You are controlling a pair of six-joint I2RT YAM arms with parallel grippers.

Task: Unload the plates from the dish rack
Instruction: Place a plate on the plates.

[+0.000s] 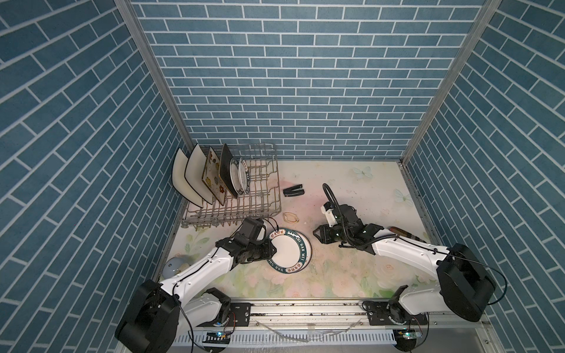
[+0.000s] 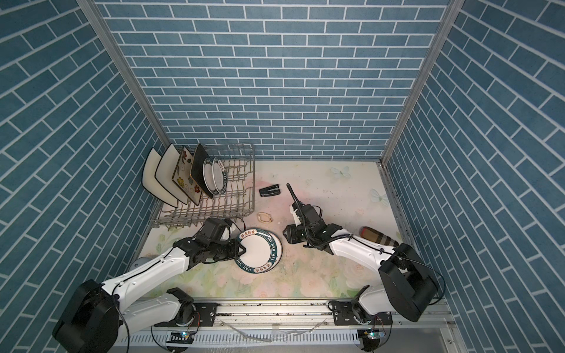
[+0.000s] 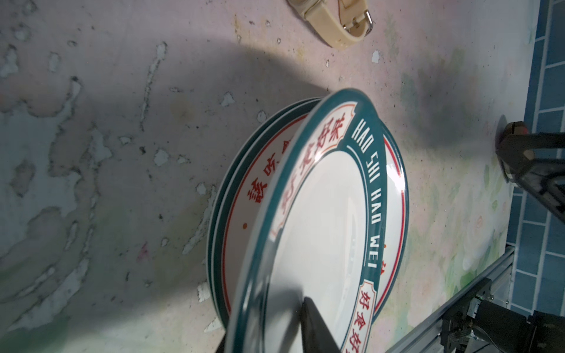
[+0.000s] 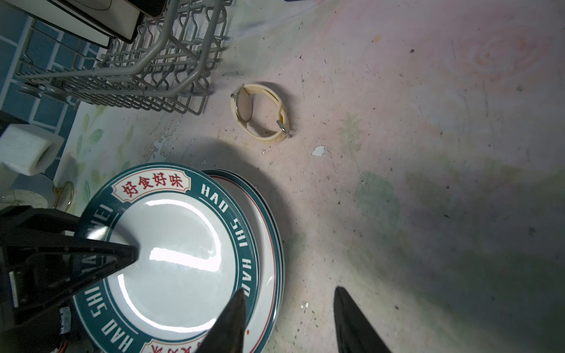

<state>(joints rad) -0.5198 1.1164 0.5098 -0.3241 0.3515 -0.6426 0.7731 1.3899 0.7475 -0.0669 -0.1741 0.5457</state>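
Left end effector (image 1: 274,250) straddles the top plate (image 1: 290,249), lower finger hidden, grip uncertain; right end effector (image 1: 315,236) stands parted, empty.

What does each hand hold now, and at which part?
The left hand grips the top round plate by its teal rim. The right hand is open and holds nothing.

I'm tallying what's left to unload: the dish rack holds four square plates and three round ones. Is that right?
No. The dish rack holds four square plates but two round plates, not three; both top views show it.
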